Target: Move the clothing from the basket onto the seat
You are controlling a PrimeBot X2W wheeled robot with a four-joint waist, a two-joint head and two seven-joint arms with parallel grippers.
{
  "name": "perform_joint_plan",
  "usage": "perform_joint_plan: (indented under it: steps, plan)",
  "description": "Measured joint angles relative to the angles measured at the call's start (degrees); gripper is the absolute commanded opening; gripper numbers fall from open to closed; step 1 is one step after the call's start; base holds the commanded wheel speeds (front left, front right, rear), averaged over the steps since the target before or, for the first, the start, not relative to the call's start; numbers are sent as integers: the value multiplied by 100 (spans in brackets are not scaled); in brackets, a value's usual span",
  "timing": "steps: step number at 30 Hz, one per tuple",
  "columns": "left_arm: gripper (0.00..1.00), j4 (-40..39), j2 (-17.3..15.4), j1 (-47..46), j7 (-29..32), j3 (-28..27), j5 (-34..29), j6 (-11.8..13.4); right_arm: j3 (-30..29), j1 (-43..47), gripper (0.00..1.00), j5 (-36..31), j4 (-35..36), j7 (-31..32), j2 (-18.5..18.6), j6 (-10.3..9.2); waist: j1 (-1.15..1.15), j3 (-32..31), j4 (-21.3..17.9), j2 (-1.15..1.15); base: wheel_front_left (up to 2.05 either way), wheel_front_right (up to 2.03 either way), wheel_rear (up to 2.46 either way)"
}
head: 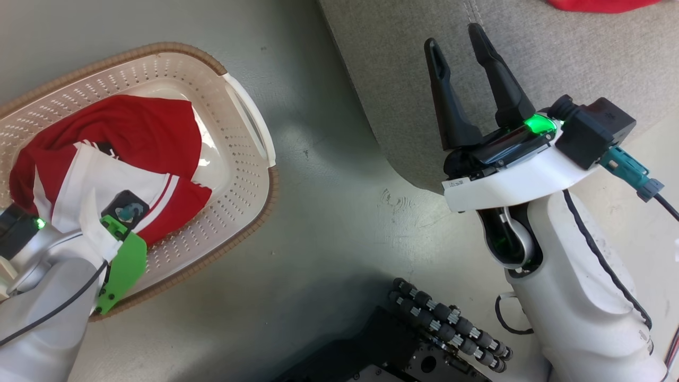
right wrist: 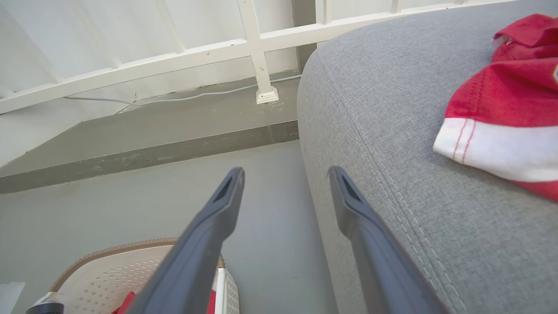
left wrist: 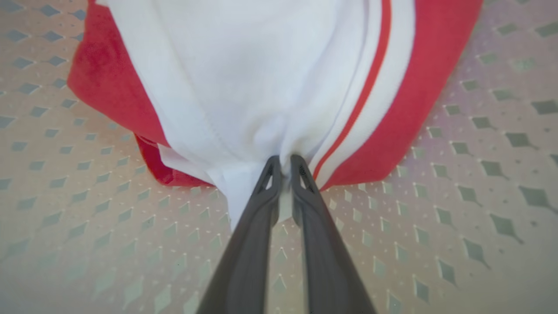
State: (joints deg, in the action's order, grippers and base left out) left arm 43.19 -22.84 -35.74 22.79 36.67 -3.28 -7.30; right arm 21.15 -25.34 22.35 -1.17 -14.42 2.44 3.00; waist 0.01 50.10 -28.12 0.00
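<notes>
White cloth is what my left hand (left wrist: 285, 163) pinches. Its fingers are pressed together on a thin fold of the clothing (left wrist: 261, 78), low inside the basket (head: 233, 175). My right hand (head: 453, 38) is spread and empty, above the near edge of the seat (head: 557, 58).

Probable faults:
1. Slip. The pinch takes only a small fold, so the weight of the hanging cloth may pull it free during the lift.
2. Snag. Cloth dragged sideways may catch on the rim (head: 273, 185) or the handle (head: 252, 119). The basket looks light and may tip or slide.
3. Double pick. I cannot tell whether the red and white parts are one garment or two. A second piece may ride up and fall.
4. Trailing hem. A low carry may sweep cloth across the floor (head: 318, 212).
5. Contact. My right hand stands on the likely path to the seat.

Edges and room:
- Basket and seat stand apart, with a strip of floor between them.
- The seat's corner is rounded and nearest the basket.
- One garment (right wrist: 501, 109) lies on the seat, back from that edge, with grey fabric showing between them.
- Lift straight up past the rim before crossing.
</notes>
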Motion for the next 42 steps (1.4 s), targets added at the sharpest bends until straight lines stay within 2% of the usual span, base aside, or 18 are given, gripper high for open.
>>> perform_joint_plan:
  steps: [9,19,26,34,42]
  plan:
    - [0,136,133,-94,-159,44,16,0,-41,-2,100,83,29,0,-4,-7,0,-78,31,0,0,0,0]
    - [0,220,651,-105,-571,-22,321,2,-170,-2,100,-191,-80,-1,-3,-5,0,-331,281,0,0,0,0]
    - [0,225,1105,-99,-1038,-341,706,202,-260,-1,100,-408,-229,-1,20,-3,0,-604,535,0,0,0,0]
    - [0,172,1655,-18,-1722,-689,1256,357,-412,20,100,-584,-423,-1,253,-1,0,-1019,910,0,0,0,0]
    - [0,54,1961,226,-2401,-879,1571,457,-505,179,100,-676,-661,-1,369,-1,-1,-1551,1326,0,0,0,0]
